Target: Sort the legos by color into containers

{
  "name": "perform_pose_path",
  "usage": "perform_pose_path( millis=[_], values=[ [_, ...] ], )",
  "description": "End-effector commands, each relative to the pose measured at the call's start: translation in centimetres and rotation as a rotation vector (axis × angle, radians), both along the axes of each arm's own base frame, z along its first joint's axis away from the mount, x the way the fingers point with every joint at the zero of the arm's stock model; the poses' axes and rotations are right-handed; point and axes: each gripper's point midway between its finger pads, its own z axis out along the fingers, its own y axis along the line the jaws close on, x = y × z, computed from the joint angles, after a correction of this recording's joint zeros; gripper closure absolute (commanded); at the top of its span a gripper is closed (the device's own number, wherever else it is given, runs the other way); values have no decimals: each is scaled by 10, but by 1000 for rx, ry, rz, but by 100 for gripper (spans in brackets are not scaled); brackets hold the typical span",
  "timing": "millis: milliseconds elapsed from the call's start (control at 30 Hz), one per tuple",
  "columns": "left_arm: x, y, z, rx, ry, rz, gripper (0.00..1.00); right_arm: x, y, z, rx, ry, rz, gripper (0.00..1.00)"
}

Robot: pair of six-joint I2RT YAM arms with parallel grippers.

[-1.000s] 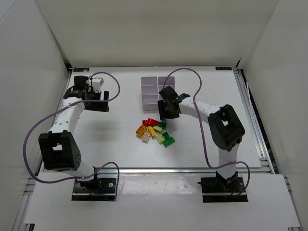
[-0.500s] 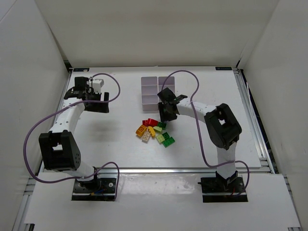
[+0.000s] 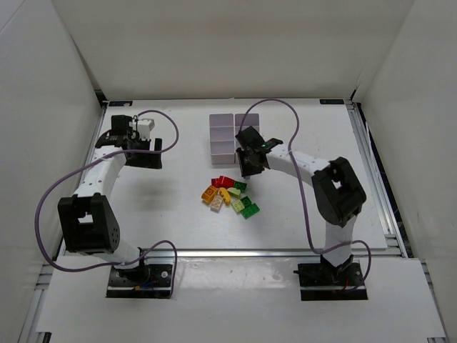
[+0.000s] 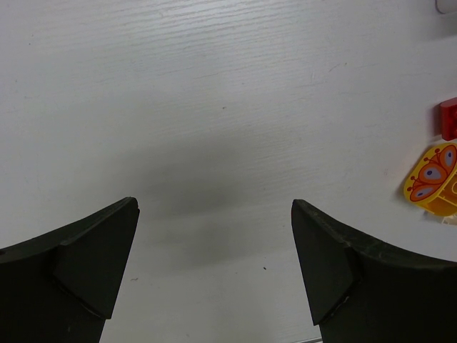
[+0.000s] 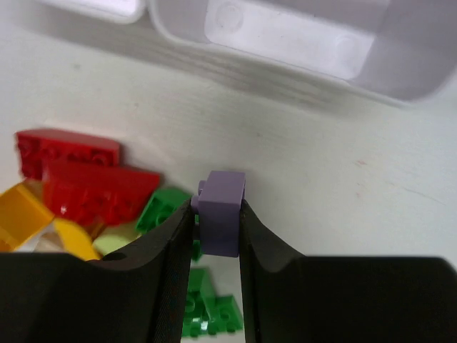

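My right fingers point(image 5: 175, 250) are pinched on a small purple plastic studded brick point(image 5: 220, 214). I hold it between the heap of red, orange, yellow and green plastic bricks point(image 3: 228, 195) at the middle of the white surface point(image 3: 164, 200) and the near wall of the translucent white block of square bins point(image 3: 221, 133) toward the far edge. My left fingers point(image 4: 93, 257) stand wide, holding nothing, over bare surface near the far left corner.

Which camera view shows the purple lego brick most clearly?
The right wrist view: the purple brick sits at the centre, pinched by the right gripper. In the top external view the gripper hides it. The left wrist view does not show it.
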Motion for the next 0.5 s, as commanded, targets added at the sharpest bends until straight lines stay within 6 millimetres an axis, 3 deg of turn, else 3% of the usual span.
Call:
perform_pose_path(
  millis=[0,133,167,233,300,333,367,433,467],
  values=[
    [0,-4,16,-7,-56,-22,1,2,-3,67,59,-140,48,90],
    [-1,-9,17,-26,-64,-59,0,-5,-6,119,89,-221,148,93],
    [-2,-10,17,-32,-63,-62,1,-5,-5,144,103,-283,197,93],
    [-1,-12,17,-38,-61,-63,1,-1,-8,173,125,-354,218,91],
    [2,-13,18,-41,-63,-64,1,14,-14,194,107,-423,223,90],
    [2,-15,17,-48,-60,-60,1,22,-17,192,95,-417,217,91],
    [4,-16,17,-49,-58,-59,1,33,-16,208,108,-447,210,91],
    [9,-19,20,-57,-62,-64,1,57,-26,200,99,-419,177,93],
    [10,-19,19,-58,-60,-66,1,69,-26,213,117,-446,164,93]
  ],
)
